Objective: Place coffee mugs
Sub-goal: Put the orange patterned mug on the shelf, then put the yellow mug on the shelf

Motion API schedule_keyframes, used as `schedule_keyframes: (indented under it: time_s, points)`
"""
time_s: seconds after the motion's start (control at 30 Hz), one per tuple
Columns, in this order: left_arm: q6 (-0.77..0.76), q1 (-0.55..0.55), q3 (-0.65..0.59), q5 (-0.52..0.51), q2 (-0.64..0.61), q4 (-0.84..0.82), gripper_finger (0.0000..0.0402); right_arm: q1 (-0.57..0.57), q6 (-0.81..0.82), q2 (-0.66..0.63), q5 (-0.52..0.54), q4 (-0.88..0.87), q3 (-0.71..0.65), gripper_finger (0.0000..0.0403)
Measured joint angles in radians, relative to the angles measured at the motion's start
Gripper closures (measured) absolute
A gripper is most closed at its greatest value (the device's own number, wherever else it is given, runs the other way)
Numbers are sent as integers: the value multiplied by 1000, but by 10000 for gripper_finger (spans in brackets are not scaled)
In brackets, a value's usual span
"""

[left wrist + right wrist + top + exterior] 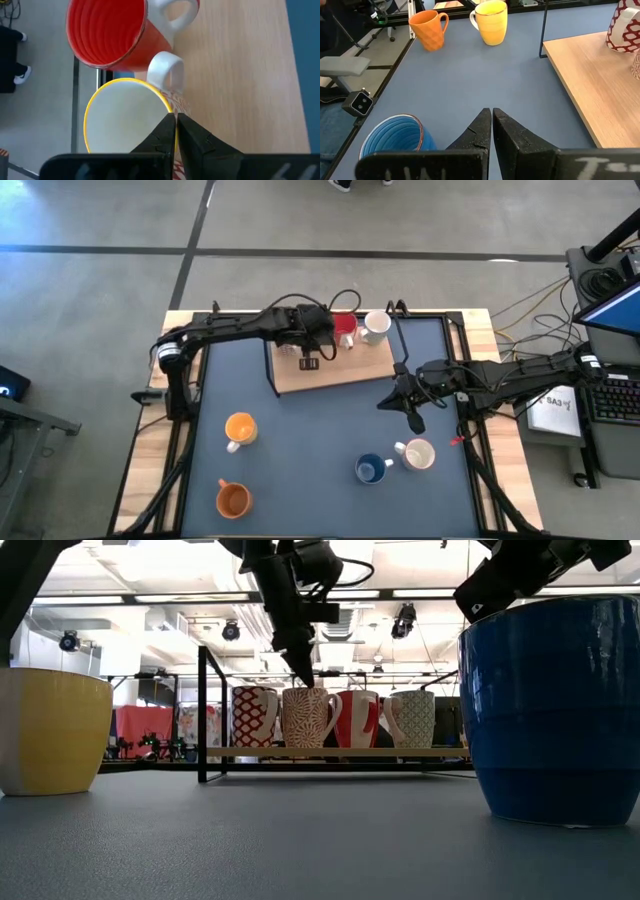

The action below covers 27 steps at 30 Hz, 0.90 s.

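A wooden board [352, 366] lies at the table's far side. Four mugs stand on it in a row in the low view: a red-and-white patterned one [254, 717], a leaf-patterned yellow-rimmed one [307, 718], a red one [357, 719] and a green-patterned one [412, 719]. My left gripper [175, 125] is shut and empty at the yellow-rimmed mug [125, 117]. On the blue mat stand a yellow mug [240, 428], an orange mug [233, 500], a blue mug [371, 470] and a cream mug [416, 454]. My right gripper [414, 420] hovers shut above the mat, beyond the blue and cream mugs. My left gripper's fingertips are together at the yellow-rimmed mug's rim [168, 106] close to its white handle [167, 70]. The fingers come from above, pointing down [303, 675]. The mug stands upright with its base on the wooden board.
A thin black frame [203, 715] stands around the board, with an upright post [399, 340] near my right arm. The red mug [107, 32] sits right beside the yellow-rimmed one. Open mat lies between the board and the near mugs [470, 70].
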Motion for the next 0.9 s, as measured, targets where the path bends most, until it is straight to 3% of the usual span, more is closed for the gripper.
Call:
schedule_keyframes:
  time_s: [0.17, 0.5, 0.7, 0.9]
  points:
    - [-19, 1, 0, -49, 1, 3, 402, 0, -1, 0, 0, 0, 0, 394]
    - [-122, -26, 18, -41, -15, -1, 402, 0, 15, 0, 0, 0, 0, 394]
    - [-164, -130, 27, 104, -88, 16, 402, 11, 144, 0, 2, 11, -1, 394]
    - [-217, -290, -12, 117, -147, 53, 402, 100, 165, 2, 77, 66, -1, 394]
